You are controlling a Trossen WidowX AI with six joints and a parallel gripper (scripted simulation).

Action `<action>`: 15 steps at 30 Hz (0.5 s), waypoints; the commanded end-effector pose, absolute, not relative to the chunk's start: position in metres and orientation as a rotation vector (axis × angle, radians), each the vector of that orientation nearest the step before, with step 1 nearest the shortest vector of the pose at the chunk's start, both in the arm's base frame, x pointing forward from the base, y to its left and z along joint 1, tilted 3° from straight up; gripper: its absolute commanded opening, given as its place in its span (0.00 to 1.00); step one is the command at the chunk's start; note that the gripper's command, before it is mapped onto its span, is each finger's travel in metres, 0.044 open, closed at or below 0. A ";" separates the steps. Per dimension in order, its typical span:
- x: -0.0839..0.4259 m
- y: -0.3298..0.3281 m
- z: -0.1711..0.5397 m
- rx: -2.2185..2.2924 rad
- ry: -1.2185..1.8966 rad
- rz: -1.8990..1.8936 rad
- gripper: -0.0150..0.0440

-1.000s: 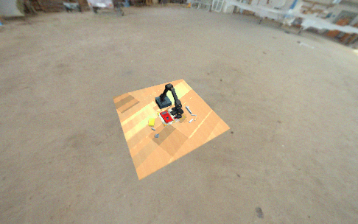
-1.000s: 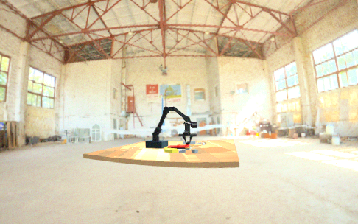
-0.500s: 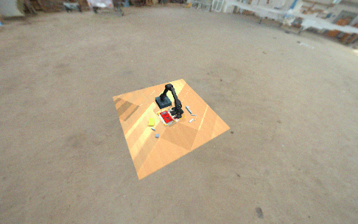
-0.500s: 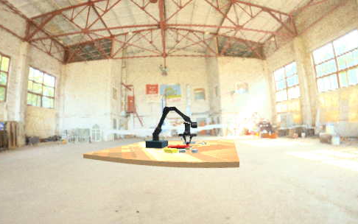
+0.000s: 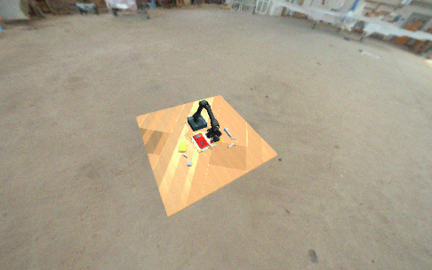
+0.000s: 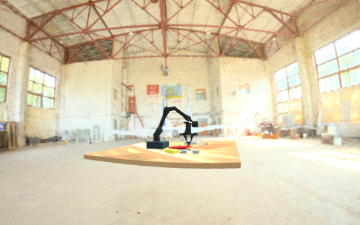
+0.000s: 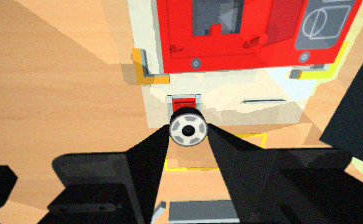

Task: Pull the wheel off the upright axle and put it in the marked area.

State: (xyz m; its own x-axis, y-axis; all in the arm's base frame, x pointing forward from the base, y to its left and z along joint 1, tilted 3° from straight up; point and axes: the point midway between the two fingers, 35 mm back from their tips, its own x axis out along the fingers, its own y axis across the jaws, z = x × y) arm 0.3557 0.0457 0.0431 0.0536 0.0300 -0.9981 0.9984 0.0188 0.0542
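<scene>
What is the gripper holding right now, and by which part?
The gripper is shut on the wheel, one finger on each side of its rim, with the hub face toward the wrist camera.

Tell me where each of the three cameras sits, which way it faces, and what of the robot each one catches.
Top: high and far off, looking down at the wooden table; whole black arm shows.
Exterior: low on the hall floor, level with the table edge; arm in side profile.
Wrist: on the gripper, looking down past both fingers shut on the small grey wheel.
Shared: the red board appears in wrist and top views.
</scene>
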 end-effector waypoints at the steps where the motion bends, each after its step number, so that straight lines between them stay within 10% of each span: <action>1: 0.355 0.046 0.050 1.248 1.195 -1.136 0.25; 15: 0.355 0.046 0.055 1.249 1.193 -1.136 0.25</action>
